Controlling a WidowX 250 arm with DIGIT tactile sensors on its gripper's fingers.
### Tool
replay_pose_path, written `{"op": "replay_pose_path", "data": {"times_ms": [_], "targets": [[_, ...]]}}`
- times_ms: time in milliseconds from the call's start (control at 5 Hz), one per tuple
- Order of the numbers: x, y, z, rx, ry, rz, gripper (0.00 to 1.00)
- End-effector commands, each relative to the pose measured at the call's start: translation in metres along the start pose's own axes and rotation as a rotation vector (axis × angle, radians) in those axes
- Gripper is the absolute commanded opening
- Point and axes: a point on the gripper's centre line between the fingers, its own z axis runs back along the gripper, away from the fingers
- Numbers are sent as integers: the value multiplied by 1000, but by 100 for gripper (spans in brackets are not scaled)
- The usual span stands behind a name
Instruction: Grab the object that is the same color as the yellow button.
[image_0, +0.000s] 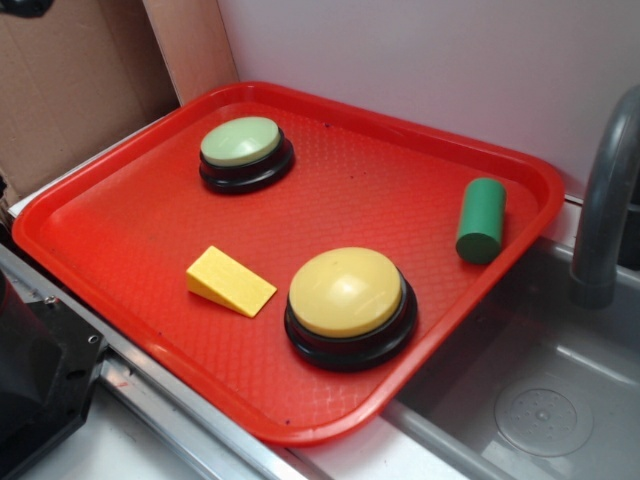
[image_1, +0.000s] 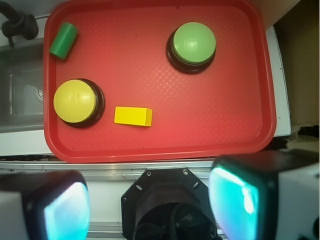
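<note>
Four things sit on the red tray (image_0: 110, 290), which takes up most of the bench beside a grey sink (image_0: 540, 400) and its tap (image_0: 605, 200). From where I stand, the biggest of them is the yellow button (image_0: 345, 292), a round dome on a black base near the tray's front edge. Next comes the pale green button (image_0: 241, 142) toward the back, then the green cylinder (image_0: 481, 220) lying on its side close to the sink-side rim. Smallest is the yellow wedge (image_0: 230, 281), shaped like a slice of cheese, and it matches the yellow dome in color, so that is the piece to pick up.

The wedge lies flat on the tray just beside the yellow button, apart from it, on the side away from the sink. The gripper (image_1: 150, 205) hangs high above the tray's near edge with its jaws spread wide apart and nothing between them. In the wrist view the wedge (image_1: 133, 116) sits ahead of the jaws, almost centered, only slightly toward the yellow button (image_1: 75, 101). Its long axis runs across that view, in line with the gap between the two fingers (image_1: 235, 200). I'd judge the arm must move forward and down, and probably turn the wrist to pinch the wedge across its narrow sides.
</note>
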Motion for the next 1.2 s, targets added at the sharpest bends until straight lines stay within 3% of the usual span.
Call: {"op": "replay_pose_path", "data": {"times_ms": [0,200,600,800,1000], "targets": [[0,0,0,0,0,0,100],[10,-2,-7,24,-37,-96,100],[38,-17,-56,57,-94,-582,100],[47,-15,-91,13,-82,-827,100],[46,-13,-123,-87,-92,-1065,100]]}}
